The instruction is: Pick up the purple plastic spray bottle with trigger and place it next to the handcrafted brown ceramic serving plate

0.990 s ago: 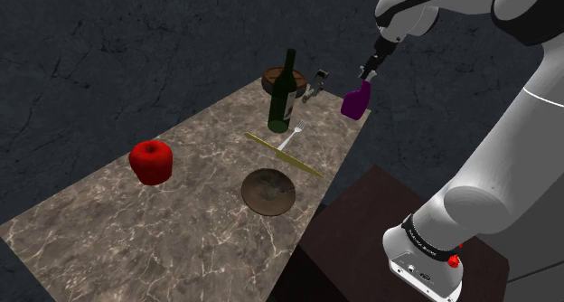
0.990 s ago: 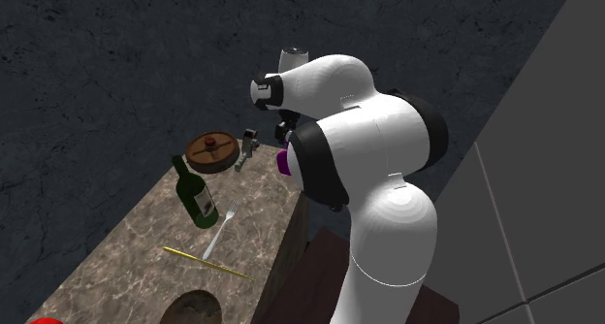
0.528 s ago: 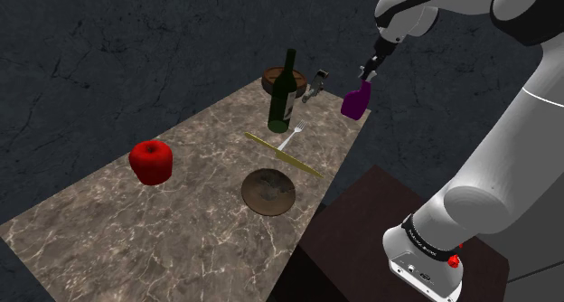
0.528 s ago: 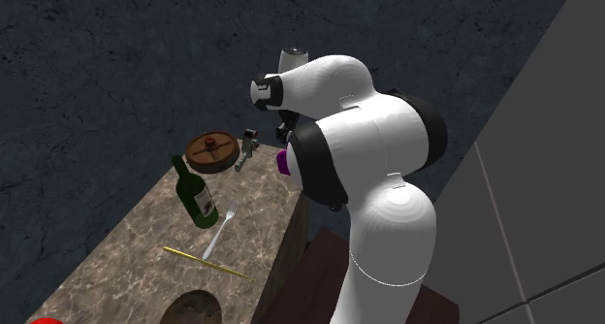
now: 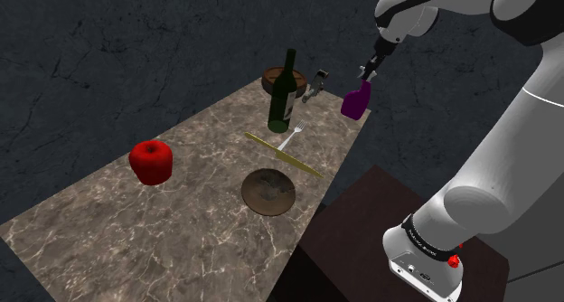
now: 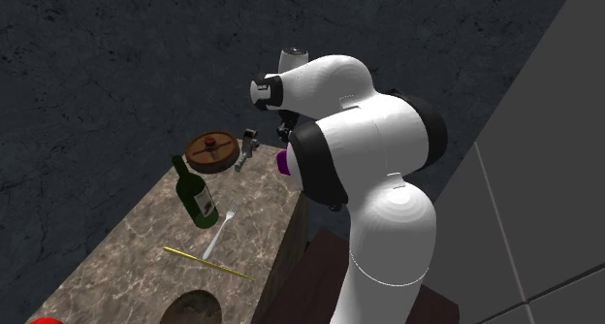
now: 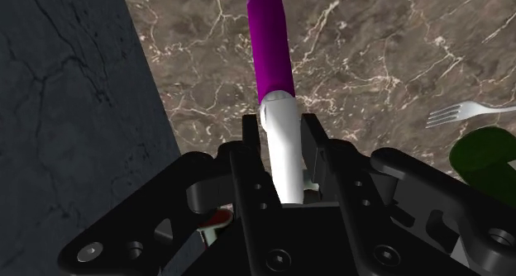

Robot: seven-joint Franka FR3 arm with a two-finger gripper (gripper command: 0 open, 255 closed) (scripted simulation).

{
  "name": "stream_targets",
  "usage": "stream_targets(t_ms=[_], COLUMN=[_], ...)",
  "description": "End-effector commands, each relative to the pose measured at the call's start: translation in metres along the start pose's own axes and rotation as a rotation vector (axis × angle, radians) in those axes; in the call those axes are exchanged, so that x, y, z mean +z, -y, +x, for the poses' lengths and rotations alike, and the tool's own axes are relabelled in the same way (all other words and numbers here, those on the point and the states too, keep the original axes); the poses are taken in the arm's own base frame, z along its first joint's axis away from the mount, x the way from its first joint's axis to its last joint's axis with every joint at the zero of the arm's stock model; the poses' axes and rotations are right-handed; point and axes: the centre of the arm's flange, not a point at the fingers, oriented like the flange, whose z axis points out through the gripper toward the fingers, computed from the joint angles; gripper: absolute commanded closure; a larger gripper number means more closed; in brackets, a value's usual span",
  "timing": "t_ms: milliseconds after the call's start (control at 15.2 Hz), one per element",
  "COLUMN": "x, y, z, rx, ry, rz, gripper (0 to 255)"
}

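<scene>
Across the last second nothing has changed: the gripper (image 7: 281, 163) stays in the same place and its two black fingers stay closed on the white trigger head of the spray bottle (image 5: 356, 102). It seems the grasp is already made and the carrying has not begun. Whether the base of the bottle is off the surface, the pictures do not tell. The bottle is well apart from the plate (image 5: 268, 191), at the far corner of the table (image 5: 181, 223). The way back to the plate passes the wine bottle (image 5: 284, 97) and the fork (image 5: 289, 139), which both lie between, so the move probably needs some height. The spray bottle has a smooth, glossy purple body, long and rounded, which narrows into the white head; such a smooth neck may slip or turn in the fingers. The plate is a round, shallow, brown disc with a mottled, uneven surface. The table top looks like brown marble with pale veins. The wine bottle is dark green and shiny, and it stands upright beyond the plate. A red apple (image 5: 151, 161) sits near the plate, on the side away from the stand.
</scene>
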Motion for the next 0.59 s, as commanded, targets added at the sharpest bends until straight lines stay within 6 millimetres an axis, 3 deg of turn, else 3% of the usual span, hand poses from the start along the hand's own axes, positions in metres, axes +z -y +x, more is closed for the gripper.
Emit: stream_targets(t_ms=[0, 528], x=[0.0, -0.042], y=[0.0, -0.001], z=[0.0, 0.006], rx=[0.0, 0.0], ry=[0.0, 0.0], rz=[0.0, 0.0], gripper=[255, 255])
